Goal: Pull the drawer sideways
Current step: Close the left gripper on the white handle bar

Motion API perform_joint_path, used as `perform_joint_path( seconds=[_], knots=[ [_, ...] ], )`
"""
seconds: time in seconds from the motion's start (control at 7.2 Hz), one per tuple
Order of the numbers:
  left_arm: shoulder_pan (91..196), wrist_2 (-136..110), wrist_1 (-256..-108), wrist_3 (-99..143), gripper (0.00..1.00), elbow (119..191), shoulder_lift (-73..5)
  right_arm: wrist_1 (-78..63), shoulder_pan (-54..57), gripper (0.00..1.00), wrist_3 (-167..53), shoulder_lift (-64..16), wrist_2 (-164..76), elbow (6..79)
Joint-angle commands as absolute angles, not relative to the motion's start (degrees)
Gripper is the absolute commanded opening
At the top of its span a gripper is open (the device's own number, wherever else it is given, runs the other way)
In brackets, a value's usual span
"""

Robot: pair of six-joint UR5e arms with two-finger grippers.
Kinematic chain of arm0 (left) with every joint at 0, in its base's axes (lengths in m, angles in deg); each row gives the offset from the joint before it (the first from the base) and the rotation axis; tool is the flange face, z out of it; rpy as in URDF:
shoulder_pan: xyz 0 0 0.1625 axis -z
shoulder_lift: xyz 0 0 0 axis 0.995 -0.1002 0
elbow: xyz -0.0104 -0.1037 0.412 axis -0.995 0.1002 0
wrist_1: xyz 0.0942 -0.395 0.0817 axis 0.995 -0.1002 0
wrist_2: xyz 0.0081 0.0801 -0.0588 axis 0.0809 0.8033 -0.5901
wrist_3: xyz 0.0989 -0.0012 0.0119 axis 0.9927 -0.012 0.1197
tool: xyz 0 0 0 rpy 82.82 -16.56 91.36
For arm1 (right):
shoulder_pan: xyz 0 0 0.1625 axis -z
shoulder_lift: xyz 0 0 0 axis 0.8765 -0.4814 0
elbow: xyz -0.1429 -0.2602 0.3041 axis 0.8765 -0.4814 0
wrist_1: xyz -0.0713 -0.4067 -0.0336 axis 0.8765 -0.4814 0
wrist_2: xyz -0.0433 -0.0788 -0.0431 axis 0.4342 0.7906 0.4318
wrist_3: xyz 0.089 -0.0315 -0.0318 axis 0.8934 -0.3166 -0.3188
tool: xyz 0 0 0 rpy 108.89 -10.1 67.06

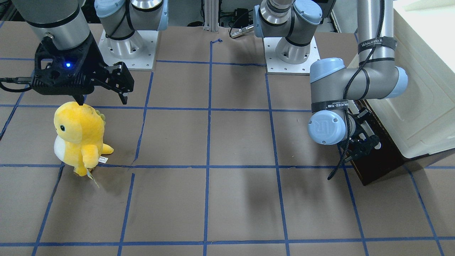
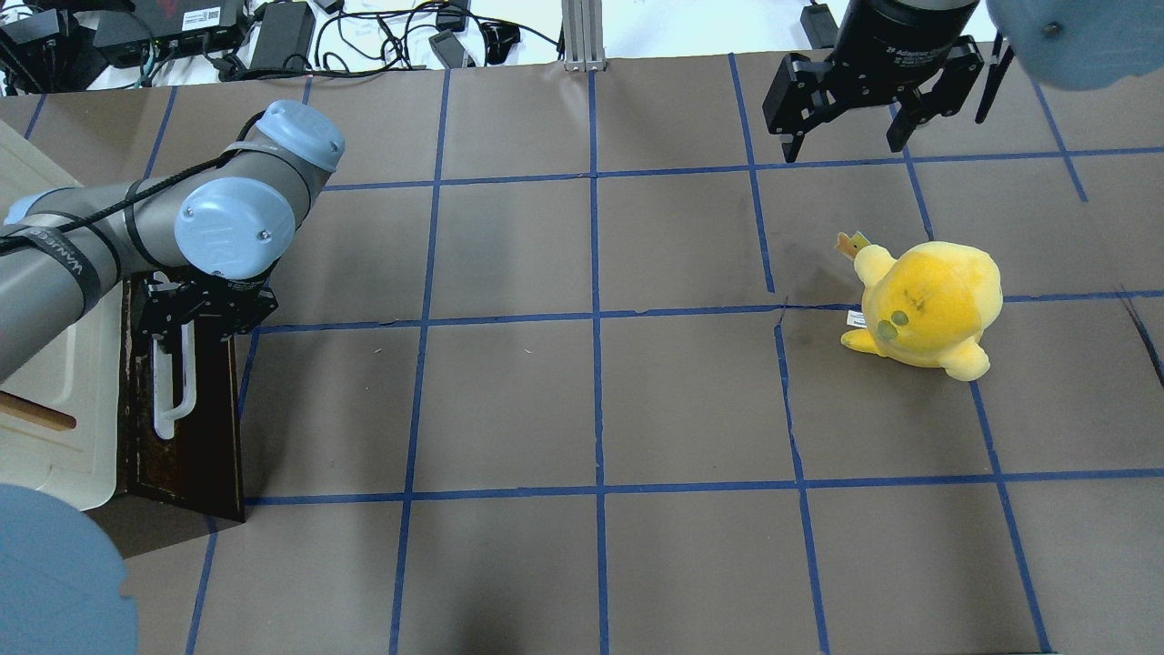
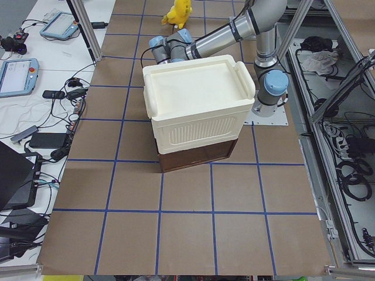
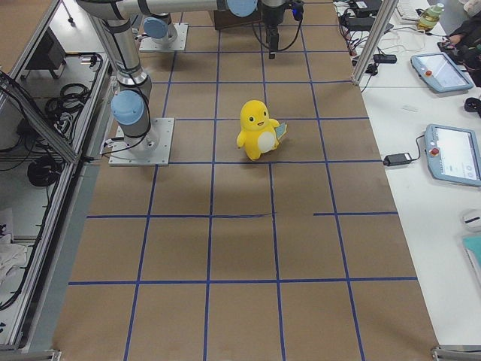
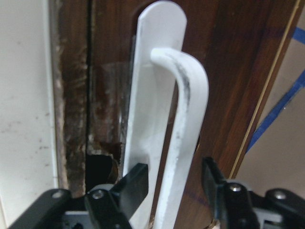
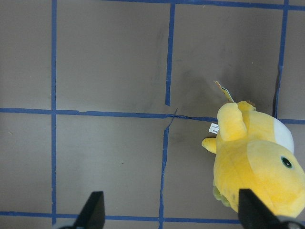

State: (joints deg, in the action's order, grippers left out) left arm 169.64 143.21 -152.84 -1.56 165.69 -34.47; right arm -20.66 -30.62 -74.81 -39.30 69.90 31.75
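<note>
The dark brown drawer (image 2: 209, 437) sits at the bottom of the cream-white cabinet (image 2: 55, 409) at the table's left end. Its long white bar handle (image 2: 173, 409) faces the table's middle. My left gripper (image 2: 195, 314) is at the handle's far end. In the left wrist view the handle (image 5: 190, 95) runs between the two fingers (image 5: 136, 183), with a gap on each side, so the left gripper (image 5: 174, 183) is open around it. It also shows in the front-facing view (image 1: 360, 142) against the drawer (image 1: 376, 167). My right gripper (image 2: 841, 146) is open and empty, high over the far right.
A yellow plush toy (image 2: 928, 305) stands on the table's right side, just below the right gripper (image 1: 103, 99); it also shows in the right wrist view (image 6: 257, 167). Blue tape lines grid the brown table. Cables and devices lie beyond the far edge.
</note>
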Motion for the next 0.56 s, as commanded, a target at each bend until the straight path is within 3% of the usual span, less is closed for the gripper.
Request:
perform_joint_path(
  seconds=[0.0, 0.42],
  knots=[
    [169.68, 143.18, -152.70, -1.56, 0.52, 165.56, -34.85, -20.66, -30.62, 1.00, -74.79, -39.30, 69.83, 31.75],
    [169.94, 143.18, -152.52, -1.56, 0.48, 165.47, -34.59, -20.66, -30.62, 1.00, -74.79, -39.30, 69.83, 31.75]
  ],
)
